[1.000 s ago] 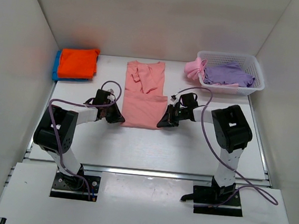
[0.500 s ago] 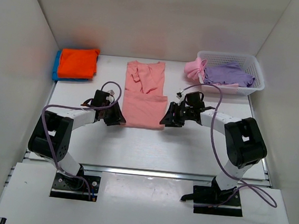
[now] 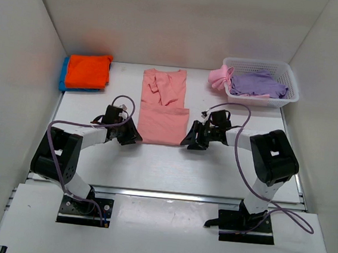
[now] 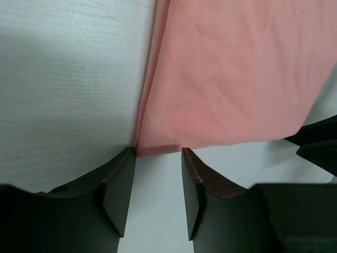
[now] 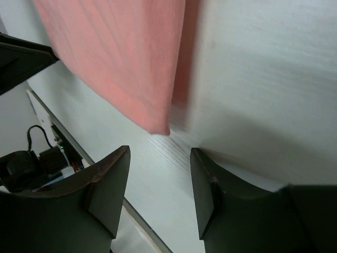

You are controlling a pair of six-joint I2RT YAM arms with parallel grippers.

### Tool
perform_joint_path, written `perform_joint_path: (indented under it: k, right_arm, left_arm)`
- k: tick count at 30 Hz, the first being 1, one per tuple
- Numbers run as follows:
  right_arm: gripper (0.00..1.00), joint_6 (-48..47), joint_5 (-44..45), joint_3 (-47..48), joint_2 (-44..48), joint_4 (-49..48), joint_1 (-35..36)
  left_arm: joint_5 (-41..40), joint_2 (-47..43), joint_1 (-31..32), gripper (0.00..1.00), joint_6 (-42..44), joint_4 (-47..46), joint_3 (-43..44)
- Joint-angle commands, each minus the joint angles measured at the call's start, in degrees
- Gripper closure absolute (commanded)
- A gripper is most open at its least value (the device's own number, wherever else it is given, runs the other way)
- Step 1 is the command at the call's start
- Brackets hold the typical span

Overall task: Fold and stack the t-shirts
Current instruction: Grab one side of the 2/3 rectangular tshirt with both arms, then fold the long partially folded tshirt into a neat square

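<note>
A salmon-pink t-shirt (image 3: 163,108) lies partly folded in the middle of the table, its near half doubled over. My left gripper (image 3: 133,136) stands open at the shirt's near left corner (image 4: 158,149), which lies between its fingertips. My right gripper (image 3: 187,142) stands open just off the near right corner (image 5: 158,124), empty. An orange t-shirt (image 3: 87,71) lies folded on top of a blue one (image 3: 62,74) at the back left. Lavender (image 3: 257,84) and pink (image 3: 220,76) shirts sit in the basket.
The white lattice basket (image 3: 290,84) stands at the back right. White walls close in the table on the left, back and right. The table's near metal edge (image 3: 168,194) runs in front of the arm bases.
Both grippers have opened and let go of the salmon shirt's near corners. They have drawn back slightly toward the near edge, and the shirt's folded half lies flat.
</note>
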State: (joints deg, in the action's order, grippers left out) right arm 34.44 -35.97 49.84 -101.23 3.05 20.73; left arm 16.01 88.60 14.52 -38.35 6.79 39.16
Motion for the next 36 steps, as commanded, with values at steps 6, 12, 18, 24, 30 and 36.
perform_joint_path:
  k: [6, 12, 18, 24, 30, 36]
  right_arm:
    - [0.57, 3.0, -0.8, 0.5, -7.0, -9.2, -0.9]
    - [1.0, 3.0, -0.4, 2.2, -8.7, -7.0, 0.4]
    - [1.0, -1.5, 2.7, -1.6, -2.5, 2.7, 3.5]
    - [1.0, -0.8, 4.6, -9.7, 7.0, 7.1, 10.0]
    - [1.0, 5.7, 5.4, -18.2, 18.4, 7.9, 17.9]
    - [1.0, 9.4, 4.4, -23.0, 28.4, 9.5, 18.7]
  left_arm:
    - [-3.5, 5.2, 1.5, 0.67, -3.7, -1.2, 0.8]
    - [-3.4, 4.6, 1.8, 1.0, -1.7, 1.6, 0.1]
    - [-1.5, -1.2, 4.7, 1.0, 4.0, 12.4, -3.1]
    - [-0.9, -14.6, 8.2, 1.0, 3.8, 18.4, -12.8]
    - [-4.7, -30.0, 11.4, 1.0, 1.0, 27.4, -16.9]
    - [-3.8, -39.6, 12.2, 1.0, -2.7, 32.0, -18.7]
